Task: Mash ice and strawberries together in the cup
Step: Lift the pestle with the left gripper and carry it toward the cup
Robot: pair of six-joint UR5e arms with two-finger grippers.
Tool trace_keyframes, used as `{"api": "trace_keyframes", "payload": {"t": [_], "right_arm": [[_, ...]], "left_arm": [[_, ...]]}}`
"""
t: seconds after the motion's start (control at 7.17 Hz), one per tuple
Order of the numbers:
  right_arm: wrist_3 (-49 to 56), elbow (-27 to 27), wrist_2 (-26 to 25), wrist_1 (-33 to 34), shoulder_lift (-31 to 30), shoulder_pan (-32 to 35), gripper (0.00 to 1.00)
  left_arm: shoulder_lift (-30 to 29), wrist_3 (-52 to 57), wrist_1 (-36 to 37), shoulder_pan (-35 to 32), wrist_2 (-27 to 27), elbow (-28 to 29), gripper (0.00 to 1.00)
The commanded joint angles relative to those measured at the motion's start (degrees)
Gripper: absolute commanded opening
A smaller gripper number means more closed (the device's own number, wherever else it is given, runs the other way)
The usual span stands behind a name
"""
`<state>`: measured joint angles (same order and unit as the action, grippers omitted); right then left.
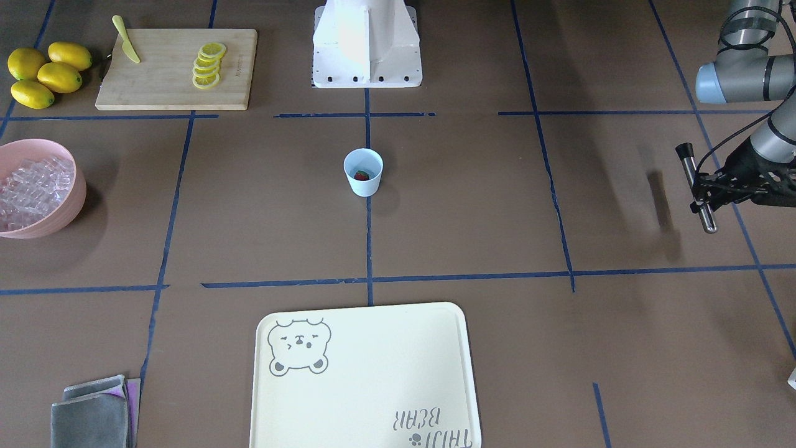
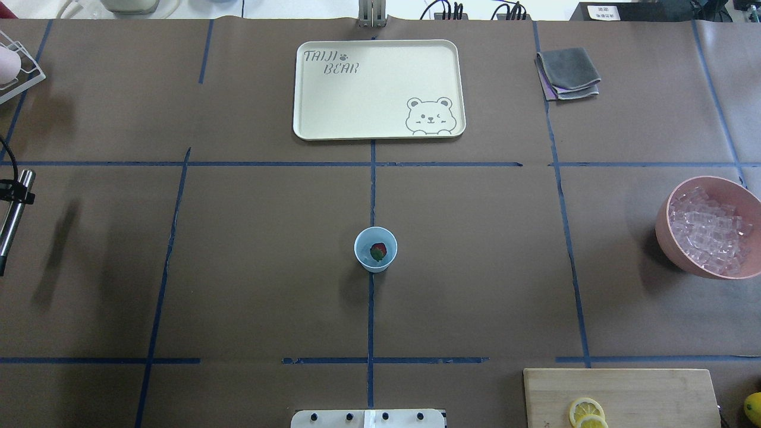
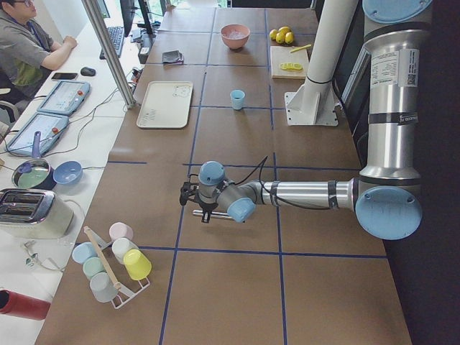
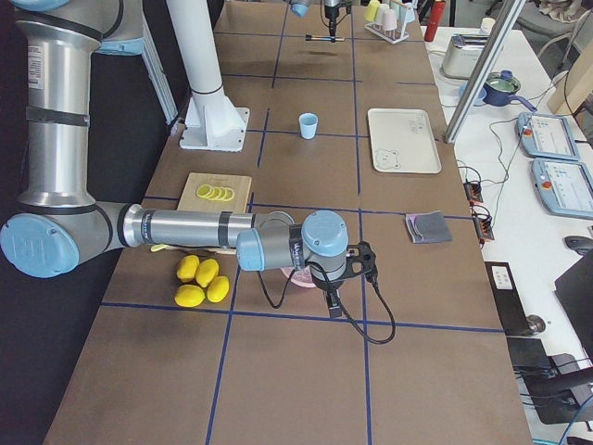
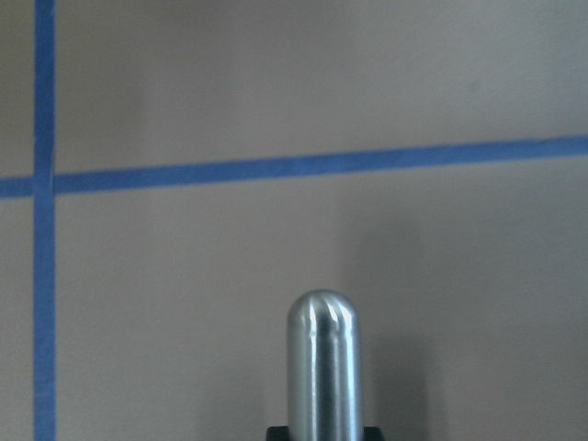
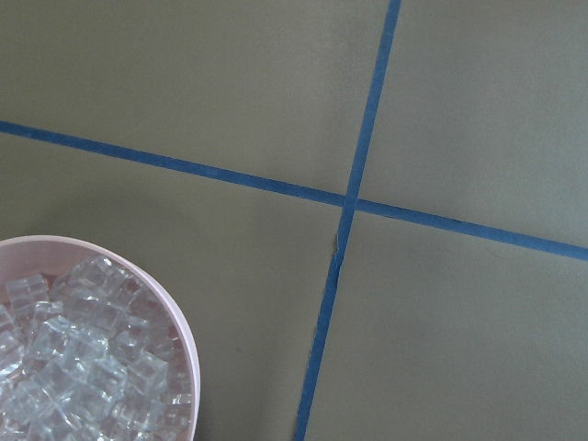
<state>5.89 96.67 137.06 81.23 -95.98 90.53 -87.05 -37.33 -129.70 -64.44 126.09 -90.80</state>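
The pale blue cup (image 1: pixel 363 186) (image 2: pixel 364 255) stands upright at the table's middle on a blue tape line. One red strawberry (image 1: pixel 362 176) (image 2: pixel 377 251) lies inside it. Ice cubes (image 1: pixel 31 186) (image 2: pixel 710 232) (image 6: pixel 73 358) fill the pink bowl (image 1: pixel 78 196) (image 2: pixel 664 235) on the robot's right. My left gripper (image 1: pixel 701 191) hovers far out on the robot's left, shut on a steel rod (image 1: pixel 696 186) (image 2: pixel 13 217) (image 5: pixel 322 367) held above the table. My right gripper (image 4: pixel 341 278) hangs over the pink bowl's edge; it is open.
A cream bear tray (image 1: pixel 373 373) (image 2: pixel 368 95) lies across from the robot. A cutting board (image 1: pixel 161 81) carries lemon slices and a yellow knife (image 1: pixel 126 48), beside whole lemons (image 1: pixel 46 74). Folded cloths (image 2: pixel 568 72), a cup rack (image 3: pixel 111 266), a seated person (image 3: pixel 25 43).
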Motion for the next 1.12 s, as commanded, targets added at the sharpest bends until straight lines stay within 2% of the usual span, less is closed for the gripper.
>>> {"api": "trace_keyframes", "payload": {"t": [0.0, 0.14, 0.28, 0.42, 0.56, 0.7, 0.84, 0.98], "right_arm": [[-0.1, 1.0, 0.0, 0.1, -0.1, 0.1, 0.99], [-0.1, 1.1, -0.3, 0.1, -0.1, 0.0, 0.99], [-0.1, 1.4, -0.6, 0.1, -0.2, 0.0, 0.99], [-0.1, 1.7, -0.5, 0.1, -0.2, 0.0, 0.99], [-0.1, 1.8, -0.4, 0.2, -0.2, 0.0, 0.99], [-0.1, 1.8, -0.3, 0.2, -0.2, 0.0, 0.99], [-0.1, 1.8, 0.0, 0.2, -0.2, 0.1, 0.99], [-0.1, 1.8, 0.2, 0.2, -0.2, 0.1, 0.99]], "left_arm": [[-0.3, 1.5, 9.1, -3.6, -0.1, -15.5, 0.0], [-2.6, 3.8, 10.6, -3.7, -0.5, -21.6, 0.0], [-5.1, 3.7, 11.1, -4.0, -0.7, -25.3, 0.0], [-5.8, 3.1, 11.0, -3.2, -8.2, -31.5, 0.0], [-8.3, -2.0, 11.0, 0.9, -14.5, -35.2, 0.0], [-12.8, -8.5, 10.7, 5.6, -18.3, -36.3, 0.0], [-14.2, -15.9, 9.7, 12.1, -27.5, -39.9, 0.0], [-14.2, -16.5, 9.6, 18.8, -37.8, -43.3, 0.0]]}}
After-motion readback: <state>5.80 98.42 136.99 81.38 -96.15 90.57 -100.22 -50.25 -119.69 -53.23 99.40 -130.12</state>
